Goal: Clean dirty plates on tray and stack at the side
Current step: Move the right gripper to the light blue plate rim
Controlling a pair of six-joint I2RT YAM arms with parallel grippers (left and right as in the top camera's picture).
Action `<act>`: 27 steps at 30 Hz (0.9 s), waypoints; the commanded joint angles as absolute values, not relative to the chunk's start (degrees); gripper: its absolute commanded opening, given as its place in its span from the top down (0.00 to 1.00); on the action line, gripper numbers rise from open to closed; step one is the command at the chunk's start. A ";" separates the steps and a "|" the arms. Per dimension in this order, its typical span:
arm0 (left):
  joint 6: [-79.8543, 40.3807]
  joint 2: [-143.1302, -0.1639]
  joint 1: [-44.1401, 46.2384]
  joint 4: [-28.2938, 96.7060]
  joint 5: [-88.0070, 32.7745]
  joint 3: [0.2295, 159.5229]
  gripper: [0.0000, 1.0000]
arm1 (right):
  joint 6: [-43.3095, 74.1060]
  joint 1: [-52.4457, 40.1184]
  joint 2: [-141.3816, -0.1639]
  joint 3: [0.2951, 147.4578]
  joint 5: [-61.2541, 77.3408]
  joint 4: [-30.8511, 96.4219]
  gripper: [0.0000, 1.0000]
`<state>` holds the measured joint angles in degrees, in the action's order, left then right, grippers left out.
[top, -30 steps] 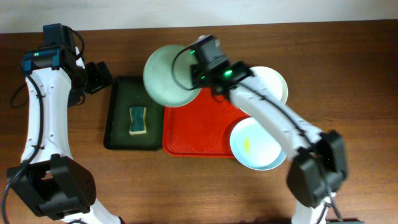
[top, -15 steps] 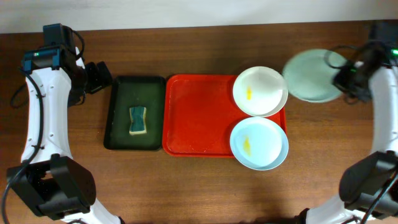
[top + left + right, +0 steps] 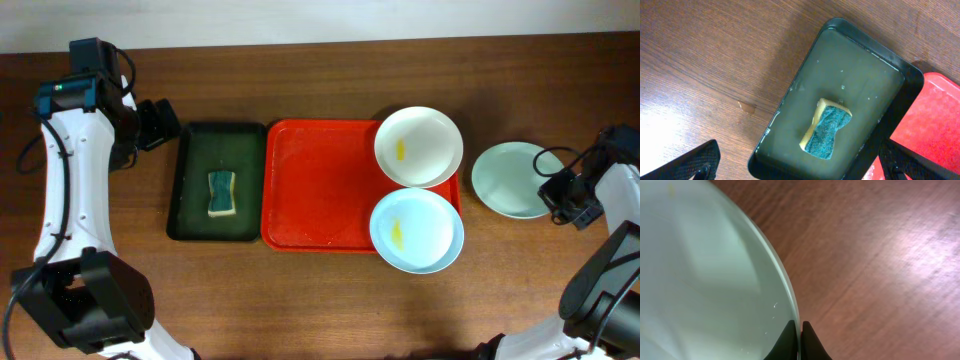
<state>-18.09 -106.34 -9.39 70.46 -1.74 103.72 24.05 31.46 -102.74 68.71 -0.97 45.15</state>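
A pale mint green plate (image 3: 512, 179) lies on the wooden table right of the red tray (image 3: 320, 190). My right gripper (image 3: 560, 195) is shut on its right rim; in the right wrist view the plate (image 3: 705, 275) fills the left side and the black fingertips (image 3: 788, 339) pinch its edge. A white plate (image 3: 419, 146) and a pale blue plate (image 3: 417, 230), each with a yellow smear, rest on the tray's right end. My left gripper (image 3: 158, 122) stands open at the far left, above the table beside the dark green tray (image 3: 215, 142); its fingers (image 3: 697, 162) are wide apart and empty.
The dark green tray (image 3: 860, 65) holds a yellow and green sponge (image 3: 826, 129), also seen in the overhead view as the sponge (image 3: 221, 193). The red tray's corner (image 3: 935, 120) lies right beside it. Bare wood (image 3: 880, 255) surrounds the mint plate.
My right arm has carried the mint green plate from over the tray's left end across to the right and brought it down onto the table. The left arm has not moved.
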 commanded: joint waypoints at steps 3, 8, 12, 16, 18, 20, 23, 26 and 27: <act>-18.85 -106.54 -9.02 70.37 -2.15 103.77 0.00 | 24.49 28.67 -102.39 68.03 0.93 44.75 0.96; -18.85 -106.54 -9.02 70.37 -2.15 103.77 0.01 | 24.49 28.01 -102.39 68.03 0.89 44.69 0.76; -18.85 -106.54 -9.02 70.37 -2.15 103.77 0.01 | 23.81 28.01 -102.39 68.03 0.89 45.76 0.30; -18.85 -106.54 -9.02 70.37 -2.15 103.77 0.01 | 19.40 27.99 -101.97 69.21 1.85 54.17 0.45; -18.85 -106.54 -9.02 70.37 -2.15 103.77 0.01 | 17.54 26.85 -100.05 70.52 7.60 58.26 0.47; -18.85 -106.54 -9.02 70.37 -2.15 103.77 0.01 | 14.98 24.36 -97.12 70.83 14.04 65.19 0.46; -18.85 -106.54 -9.02 70.37 -2.15 103.77 0.01 | 10.87 19.09 -96.57 70.67 14.17 75.31 0.46; -18.85 -106.54 -9.02 70.37 -2.15 103.77 0.01 | 9.85 13.19 -96.57 70.65 13.08 77.80 0.46; -18.85 -106.54 -9.02 70.37 -2.15 103.77 0.01 | 9.87 10.33 -96.60 70.65 11.03 77.80 0.40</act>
